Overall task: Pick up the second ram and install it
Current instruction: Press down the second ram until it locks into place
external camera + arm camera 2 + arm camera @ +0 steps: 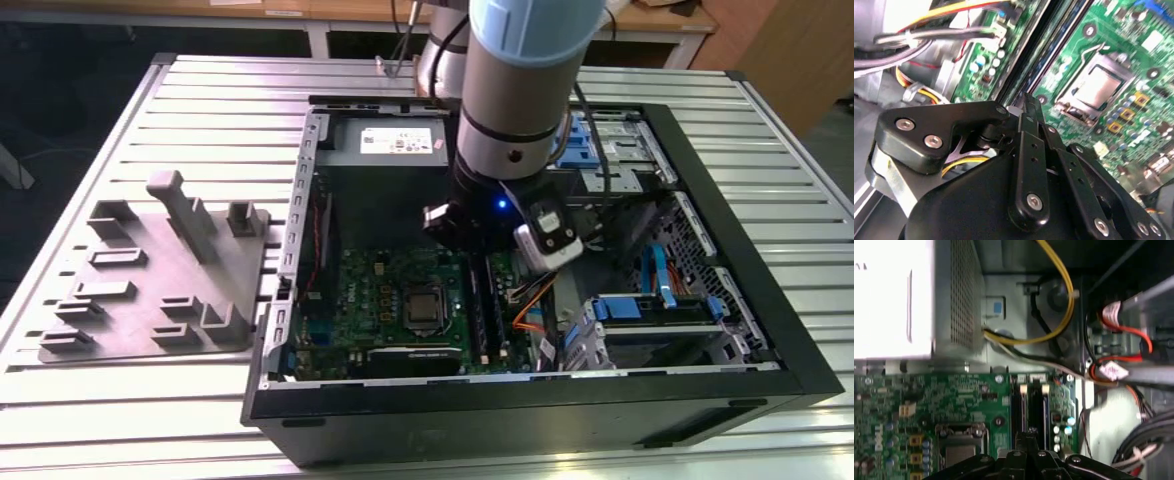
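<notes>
Claw over the memory slots

I see my claw [1030, 439] clenched, fingers together, just above the black memory slots [1030, 402] on the motherboard [929, 400]; whether the second ram sits beneath it, I cannot tell.

A ribbed, pale metal table [160, 130] fills most of the space, its slats running crosswise and catching soft, even light. Beyond its far edge stands a wooden bench [200, 12] on white legs [320, 42], and a brown wooden panel [787, 50] closes off the corner at the exterior view's right. The floor [60, 90] beside the table lies dark and shadowed.
</notes>
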{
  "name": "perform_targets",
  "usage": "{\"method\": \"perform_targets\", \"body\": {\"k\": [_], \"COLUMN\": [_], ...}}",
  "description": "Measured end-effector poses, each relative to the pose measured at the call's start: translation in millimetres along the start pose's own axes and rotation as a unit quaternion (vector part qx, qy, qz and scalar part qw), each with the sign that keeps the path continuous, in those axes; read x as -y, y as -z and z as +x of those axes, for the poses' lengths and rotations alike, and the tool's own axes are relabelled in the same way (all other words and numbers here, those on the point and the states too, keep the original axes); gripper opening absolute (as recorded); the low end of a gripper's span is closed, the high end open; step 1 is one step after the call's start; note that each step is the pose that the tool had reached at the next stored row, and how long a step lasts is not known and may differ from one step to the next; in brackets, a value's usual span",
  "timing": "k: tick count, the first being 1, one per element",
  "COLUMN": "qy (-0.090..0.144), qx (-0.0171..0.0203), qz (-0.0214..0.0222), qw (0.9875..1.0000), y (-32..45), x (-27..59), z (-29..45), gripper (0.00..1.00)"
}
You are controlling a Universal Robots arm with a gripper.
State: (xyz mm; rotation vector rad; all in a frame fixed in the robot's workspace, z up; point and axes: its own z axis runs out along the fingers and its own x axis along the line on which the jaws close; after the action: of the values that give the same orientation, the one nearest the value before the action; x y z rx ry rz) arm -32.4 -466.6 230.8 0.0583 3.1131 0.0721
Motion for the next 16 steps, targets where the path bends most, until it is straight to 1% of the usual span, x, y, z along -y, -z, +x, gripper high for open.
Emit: {"method": "perform_targets", "body": {"k": [5, 16], "qy": [0.000, 0.000], "qx": [0.0000, 0.0000], "qz": [0.0000, 0.0000], "qw": [1.0000, 1.0000], "y": [0.6, 1.3], "x": [12.9, 28.7], "z": [-0.4, -1.0], "gripper": [0.10, 0.10]}}
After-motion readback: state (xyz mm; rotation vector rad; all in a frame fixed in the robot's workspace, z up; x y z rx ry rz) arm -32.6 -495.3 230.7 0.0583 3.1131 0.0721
